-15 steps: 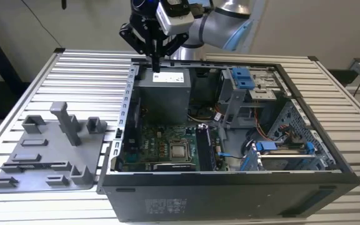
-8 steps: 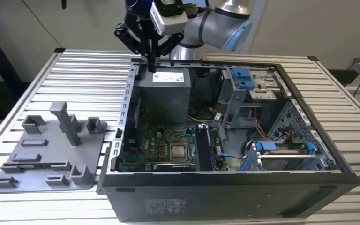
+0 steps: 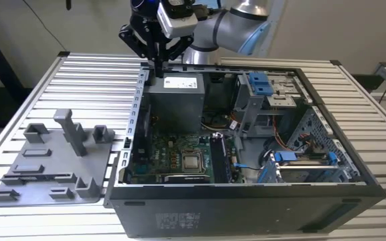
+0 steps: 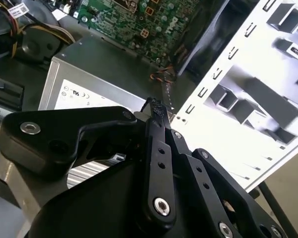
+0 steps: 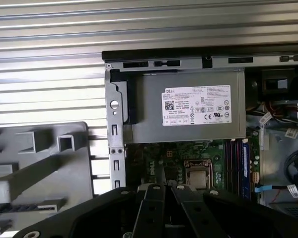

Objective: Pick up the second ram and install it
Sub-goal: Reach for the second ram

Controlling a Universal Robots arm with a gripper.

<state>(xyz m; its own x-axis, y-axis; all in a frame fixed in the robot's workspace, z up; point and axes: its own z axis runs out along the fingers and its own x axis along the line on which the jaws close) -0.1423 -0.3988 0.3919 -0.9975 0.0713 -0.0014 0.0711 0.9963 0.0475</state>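
Jaws were seen drawn together, the black fingers (image 4: 158, 144) meeting at their tips with nothing gripped between them. They were pointed straight down at the far rim of the open computer case (image 3: 260, 211), at the corner on the exterior view's left, just above the grey power supply (image 3: 179, 103).

A white label (image 5: 196, 105) with black print and marks was fixed to the power supply. Faint pale print was carried on the case's near outer wall. Small white tags (image 5: 264, 118) were tied to cables inside.

The silver arm (image 3: 236, 22) was arched over from behind the case and bent at a blue-capped joint. A pale camera box (image 3: 176, 17) was mounted at the wrist, above the jaws.

What appeared to be the second ram (image 3: 38, 176) was seen as a long dark strip set on edge in a slot of the grey plate (image 3: 45, 163). That plate lay on the slatted bench (image 3: 92, 75) beside the case, on the exterior view's left, well apart from the jaws. The same strip was caught in the first wrist view (image 5: 30, 206). Inside the case, the green board (image 3: 173, 150) was exposed, with memory slots (image 5: 236, 158) just beside the processor socket (image 3: 193, 161).
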